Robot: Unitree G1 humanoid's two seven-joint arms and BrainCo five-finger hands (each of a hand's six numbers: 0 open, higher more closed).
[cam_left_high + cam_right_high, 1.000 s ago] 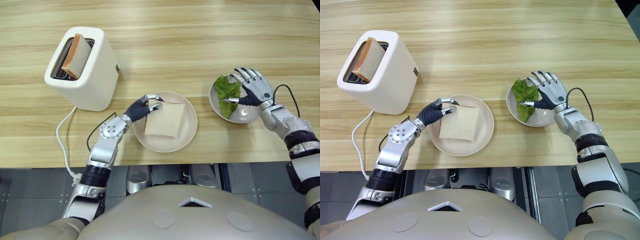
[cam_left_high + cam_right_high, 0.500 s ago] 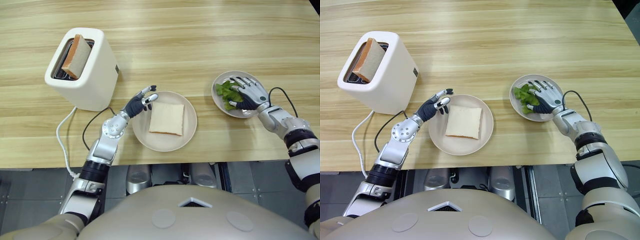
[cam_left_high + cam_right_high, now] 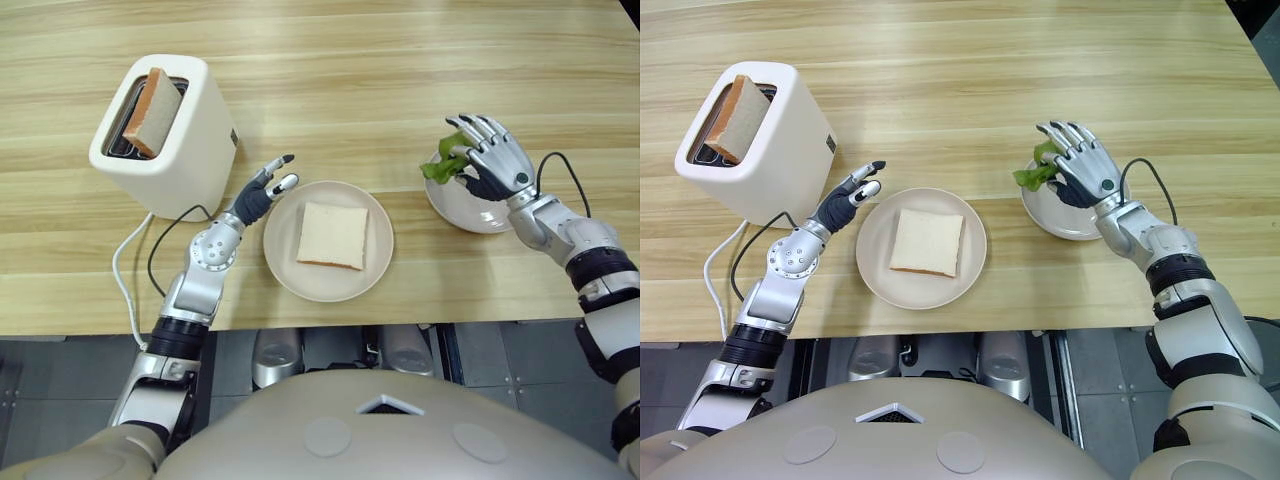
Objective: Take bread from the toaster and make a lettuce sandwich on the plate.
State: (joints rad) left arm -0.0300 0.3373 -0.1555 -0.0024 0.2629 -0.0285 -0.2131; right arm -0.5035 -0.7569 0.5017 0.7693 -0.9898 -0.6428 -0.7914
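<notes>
Holding lettuce (image 3: 437, 168) above bowl (image 3: 482, 216), right hand (image 3: 497, 162) gripped it; left hand (image 3: 258, 195) lay released. Lettuce step; next called for placing it on bread (image 3: 333, 235) on plate (image 3: 287, 268).

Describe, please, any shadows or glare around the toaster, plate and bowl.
Left eye view: a soft shadow hugs the toaster at its near base; the plate casts a thin one. Right eye view: the bowl shows mild sheen, no harsh glare.

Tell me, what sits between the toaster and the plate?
The left robot hand, open and holding nothing, is between the toaster and the plate. Both eye views show it.
</notes>
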